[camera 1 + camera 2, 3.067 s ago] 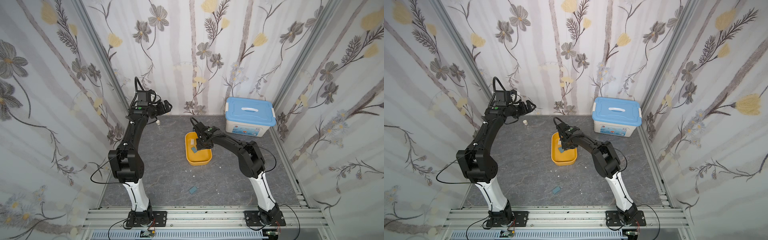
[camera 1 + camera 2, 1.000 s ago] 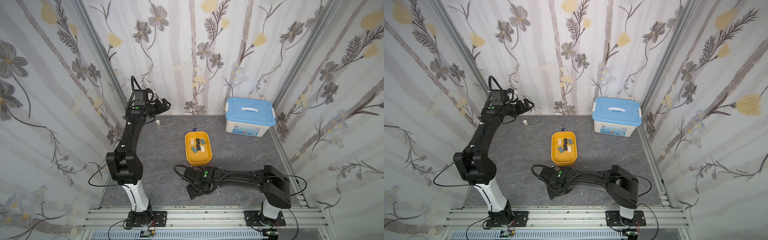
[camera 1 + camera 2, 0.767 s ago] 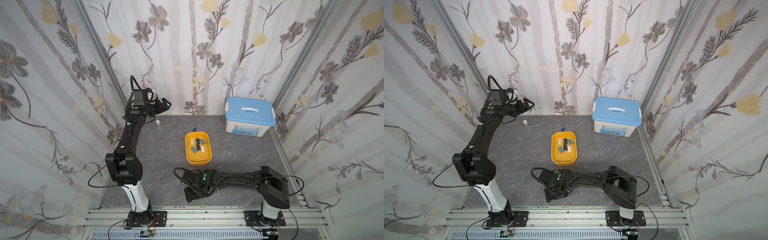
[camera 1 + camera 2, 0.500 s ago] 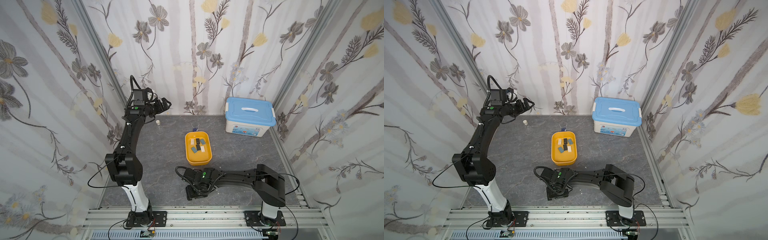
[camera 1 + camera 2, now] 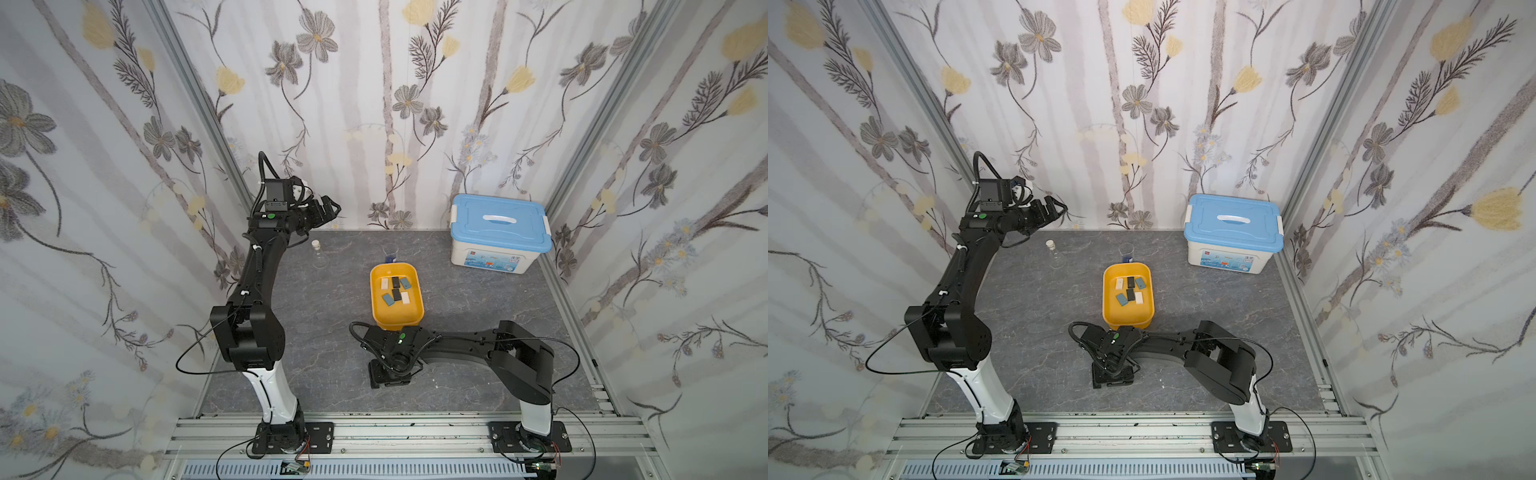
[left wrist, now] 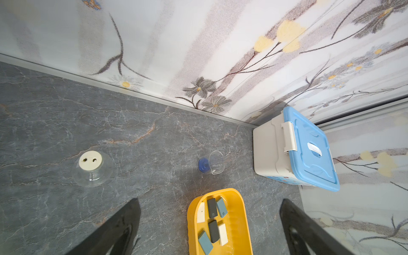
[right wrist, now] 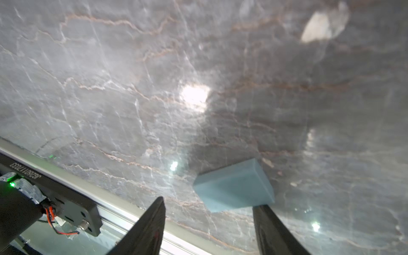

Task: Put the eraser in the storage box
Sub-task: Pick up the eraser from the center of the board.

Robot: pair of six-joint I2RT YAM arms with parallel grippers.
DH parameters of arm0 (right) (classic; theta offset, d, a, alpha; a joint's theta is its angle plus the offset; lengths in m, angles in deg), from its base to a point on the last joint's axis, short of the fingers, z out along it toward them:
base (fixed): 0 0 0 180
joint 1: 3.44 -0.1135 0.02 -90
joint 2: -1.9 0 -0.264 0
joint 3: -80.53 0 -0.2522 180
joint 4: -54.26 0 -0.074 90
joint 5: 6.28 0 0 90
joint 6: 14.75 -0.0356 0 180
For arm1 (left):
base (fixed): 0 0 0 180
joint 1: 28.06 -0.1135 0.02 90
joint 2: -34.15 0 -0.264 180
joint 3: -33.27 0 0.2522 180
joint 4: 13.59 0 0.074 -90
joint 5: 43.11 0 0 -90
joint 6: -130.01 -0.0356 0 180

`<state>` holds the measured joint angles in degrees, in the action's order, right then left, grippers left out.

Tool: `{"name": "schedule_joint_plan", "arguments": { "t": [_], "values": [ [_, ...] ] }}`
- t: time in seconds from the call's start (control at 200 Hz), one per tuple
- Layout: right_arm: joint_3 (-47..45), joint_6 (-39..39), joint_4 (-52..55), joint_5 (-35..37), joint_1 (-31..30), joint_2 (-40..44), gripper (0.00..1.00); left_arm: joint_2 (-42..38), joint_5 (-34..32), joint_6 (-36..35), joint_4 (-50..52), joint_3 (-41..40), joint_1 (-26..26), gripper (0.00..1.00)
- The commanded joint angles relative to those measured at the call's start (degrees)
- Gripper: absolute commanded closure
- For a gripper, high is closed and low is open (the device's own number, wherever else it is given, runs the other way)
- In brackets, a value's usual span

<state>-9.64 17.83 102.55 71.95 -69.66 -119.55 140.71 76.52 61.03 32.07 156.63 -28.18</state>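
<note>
A light-blue eraser (image 7: pixel 234 187) lies flat on the grey marble table near its front edge. My right gripper (image 7: pixel 210 203) hangs low over it, open, with the block just beyond the tips and one fingertip (image 7: pixel 261 209) at its corner. In both top views the right gripper (image 5: pixel 390 374) (image 5: pixel 1113 376) hides this eraser. The yellow storage box (image 5: pixel 399 318) (image 5: pixel 1128 313) (image 6: pixel 239 212) stands mid-table just behind it, with several blue, black and white erasers (image 5: pixel 395 289) inside. My left gripper (image 5: pixel 328 208) (image 6: pixel 210 200) is raised at the back left, open and empty.
A white box with a blue handled lid (image 5: pixel 498 232) stands at the back right. A glass flask with a cork (image 5: pixel 318 253) and a clear measuring cup (image 5: pixel 390 251) stand behind the storage box. An aluminium rail (image 5: pixel 374 428) runs along the front edge.
Three seconds ago the right gripper was over the storage box; it has swung down to the front of the table and crept slightly left over the blue eraser. The left arm has barely moved.
</note>
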Motion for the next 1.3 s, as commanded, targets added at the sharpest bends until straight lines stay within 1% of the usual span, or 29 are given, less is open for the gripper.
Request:
{"name": "schedule_joint_plan", "arguments": {
  "t": [0.0, 0.2, 0.37, 0.495, 0.624, 0.719, 0.834, 1.039, 1.124, 1.294],
  "values": [
    [2.4, 1.8, 1.4, 2.1, 0.3, -1.5, 0.35, 0.0, 1.0, 0.2, -1.8, 0.2, -0.2, 0.00],
    [5.5, 3.7, 4.2, 3.8, 0.3, -3.9, 0.35, 0.1, 1.3, 0.3, -1.9, 0.1, -0.4, 0.00],
    [6.0, 4.7, 6.6, 5.8, -0.5, -4.3, 0.37, 0.2, 1.2, 0.3, -1.9, 0.0, -0.5, 0.00],
    [7.0, 5.3, 8.3, 7.6, -1.2, -5.1, 0.42, 0.1, 1.2, 0.3, -1.9, -0.1, -0.5, 0.00],
    [10.6, 6.4, 11.8, 10.2, -2.5, -7.4, 0.46, 0.0, 1.1, 0.3, -1.9, -0.1, -0.5, 0.00],
    [11.5, 6.6, 12.8, 11.2, -3.0, -8.3, 0.52, 0.0, 1.1, 0.3, -1.9, -0.3, -0.5, 0.00],
    [11.6, 6.6, 13.8, 12.3, -3.2, -8.5, 0.65, -0.1, 1.1, 0.3, -1.9, -0.3, -0.5, 0.00],
    [11.6, 6.7, 13.9, 13.3, -3.6, -8.3, 0.82, -0.1, 1.1, 0.3, -1.9, -0.4, -0.5, 0.00],
    [11.8, 6.7, 14.0, 14.5, -3.9, -7.6, 0.86, -0.2, 1.0, 0.2, -1.9, -0.4, -0.6, 0.00],
    [13.0, 6.2, 14.2, 18.1, -3.6, -4.5, 0.86, -0.3, 0.8, 0.1, -1.9, -0.5, -0.5, 0.00]
  ]
}}
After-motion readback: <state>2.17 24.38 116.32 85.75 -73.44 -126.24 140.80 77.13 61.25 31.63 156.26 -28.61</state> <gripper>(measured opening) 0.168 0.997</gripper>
